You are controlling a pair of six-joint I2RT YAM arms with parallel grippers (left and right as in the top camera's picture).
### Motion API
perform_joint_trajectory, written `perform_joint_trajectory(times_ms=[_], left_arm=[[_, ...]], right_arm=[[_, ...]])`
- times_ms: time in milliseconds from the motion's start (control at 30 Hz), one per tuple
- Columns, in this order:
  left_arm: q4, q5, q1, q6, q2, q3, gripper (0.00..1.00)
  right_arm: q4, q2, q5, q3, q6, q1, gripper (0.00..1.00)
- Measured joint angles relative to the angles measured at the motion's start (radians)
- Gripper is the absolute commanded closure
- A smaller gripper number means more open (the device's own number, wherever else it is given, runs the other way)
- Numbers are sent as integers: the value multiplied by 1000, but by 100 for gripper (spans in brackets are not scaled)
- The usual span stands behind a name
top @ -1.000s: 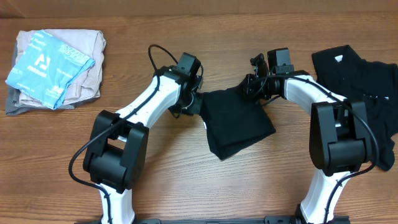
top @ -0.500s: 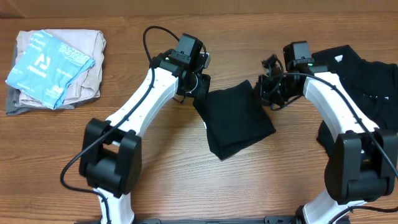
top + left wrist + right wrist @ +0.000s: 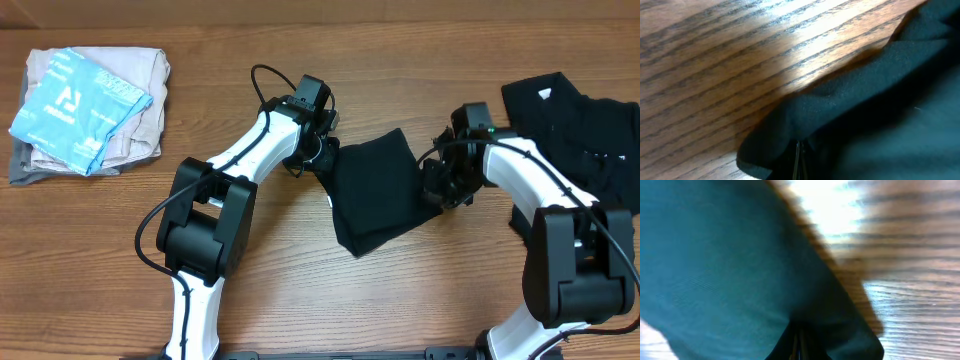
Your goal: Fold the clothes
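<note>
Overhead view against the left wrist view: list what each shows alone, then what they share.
Overhead only: the right end effector at the black garment's right edge, a pale folded stack far left, a black heap at right. Left wrist only: the left end effector shut against bunched fabric, close up. Shared: that garment and the wooden table.

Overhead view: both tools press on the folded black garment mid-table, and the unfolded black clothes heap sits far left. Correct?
Wrong side. The overhead view shows the heap of unfolded black fabric clothes at the far right; far left is a beige folded cloth stack. Left tool and right tool do both press on the folded black fabric garment mid-table.
</note>
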Motion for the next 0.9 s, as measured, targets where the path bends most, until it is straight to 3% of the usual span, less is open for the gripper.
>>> perform_joint_trajectory(times_ms=[200,400,533,633,733,833,900], left_arm=[[-64,-15,0,0,-2,42,96],[-196,-87,0,-24,-89,182,96],[-264,-106,-5,-69,-212,231,91],[-344,-112,-26,-103,-270,248,89],[-408,-114,-60,-129,-266,243,78],[-423,-114,-104,-155,-243,218,60],[-420,-115,-139,-186,-229,195,37]], right_arm=[[-9,0,0,1,8,0,96],[-163,0,5,121,11,0,96],[-264,-8,31,249,17,-3,84],[-296,-31,49,320,24,-26,62],[-297,-56,61,351,30,-82,41],[-302,-61,72,356,38,-157,0],[-304,-60,82,356,35,-204,0]])
